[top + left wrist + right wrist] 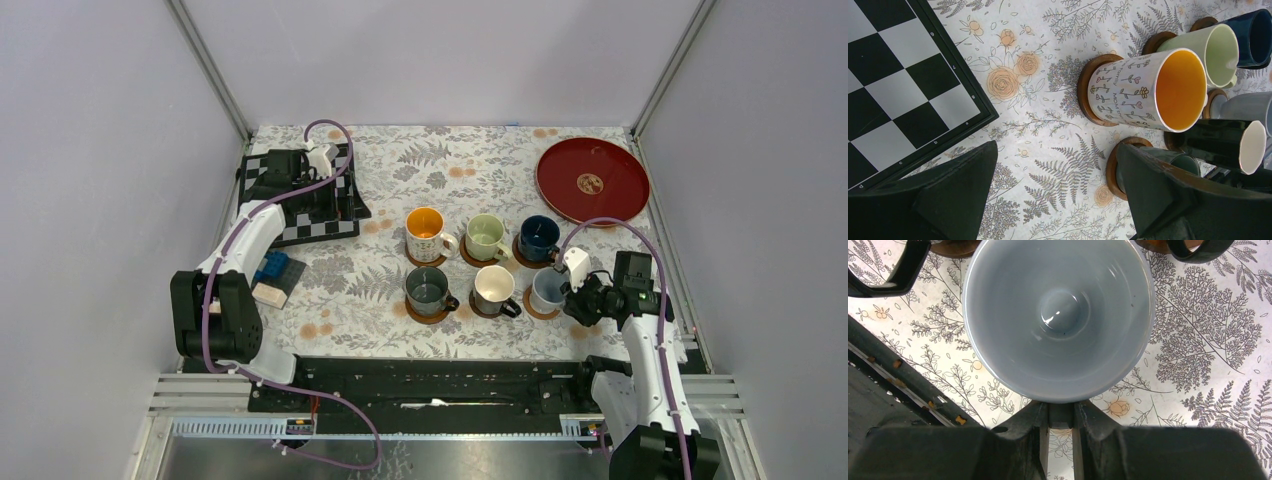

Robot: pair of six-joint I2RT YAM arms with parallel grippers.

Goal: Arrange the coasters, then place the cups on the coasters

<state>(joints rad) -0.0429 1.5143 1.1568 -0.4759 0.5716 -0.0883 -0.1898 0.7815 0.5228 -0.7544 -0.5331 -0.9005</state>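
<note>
Setting the final cup down looks to be the step in hand. The right gripper [1060,415] has its jaws pinched shut on the handle of the pale blue cup [1058,315]. That cup stands upright at the front right corner of the two rows, over the last coaster [538,314]. From above, a sliver of the wooden disc shows at the cup's near-left side. Whether the base rests on it or hangs just clear, I cannot tell.

The other five cups each sit on a coaster. The orange-lined cup [425,230], the green cup [485,235] and the navy cup [538,235] are in the back row. The grey-green cup [427,288] and the black cup [494,288] are in front. The left gripper [1057,147] has its jaws wide apart and holds nothing. It hangs by the chessboard [888,75], well apart from the cups.

To do this well, I'd keep the cup level and bring it straight down until the base sits flat. The disc peeks out more on one side, so a small nudge to centre the cup may be needed first. The jaws should part only once the cup is down, and just enough to free the handle. The arm can then draw back to the right, away from the rows. The black cup's handle [895,272] is just beside the pale blue cup, so any sideways swing could knock it off its coaster.
</note>
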